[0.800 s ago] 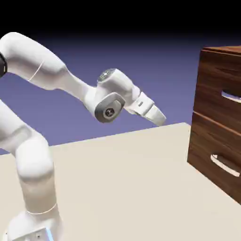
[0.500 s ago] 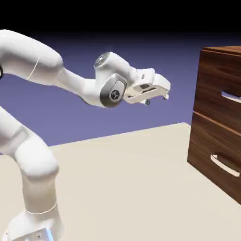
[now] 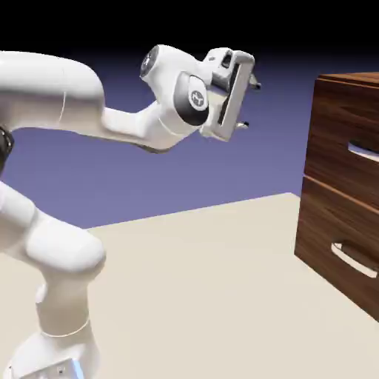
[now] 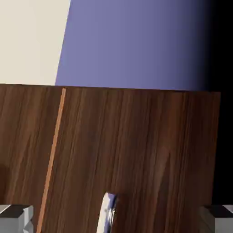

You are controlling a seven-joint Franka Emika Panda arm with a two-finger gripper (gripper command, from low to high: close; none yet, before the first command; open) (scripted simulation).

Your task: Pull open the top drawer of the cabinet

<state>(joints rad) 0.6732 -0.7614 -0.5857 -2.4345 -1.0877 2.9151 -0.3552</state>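
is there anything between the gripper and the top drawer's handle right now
Nothing visible does. In the exterior view, only open air separates the open gripper from the top drawer of the cabinet. The hand view shows the drawer's silver handle ahead, unobstructed.

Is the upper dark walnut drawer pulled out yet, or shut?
Shut: the upper dark walnut drawer front sits level with the lower drawer front, and the open end effector is apart from it.
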